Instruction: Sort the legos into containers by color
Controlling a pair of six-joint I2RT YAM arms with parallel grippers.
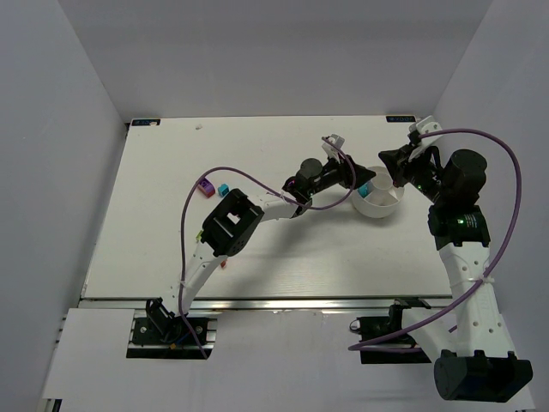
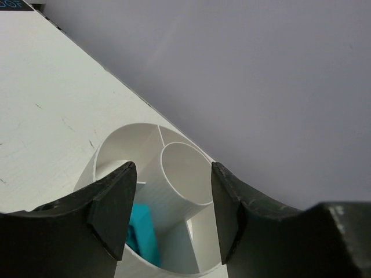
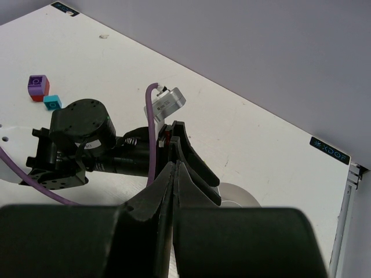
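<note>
While one cyan lego (image 2: pixel 142 231) lies in the bowl (image 2: pixel 119 142), several legos (image 3: pixel 36 86) rest outside.

From the top external mount, looks steeply down from above and behind the arm bases, far off from the divided bowl (image 1: pixel 383 206), and takes in the whole table (image 1: pixel 171 154), bowl right of centre. From the left wrist, peers out between the parted jaws of the left gripper (image 2: pixel 172 169), very close over the bowl (image 2: pixel 130 132), facing past its rim to the grey wall (image 2: pixel 261 87) beyond. From the right wrist, looks over the pressed-together jaws of the right gripper (image 3: pixel 174 169), a little farther from the bowl (image 3: pixel 240 194), across it toward the purple brick (image 3: pixel 36 86) and cyan brick (image 3: pixel 53 102) well beyond. Shares the bowl across all three; shares those two bricks, left of the bowl, between top external and right wrist.
</note>
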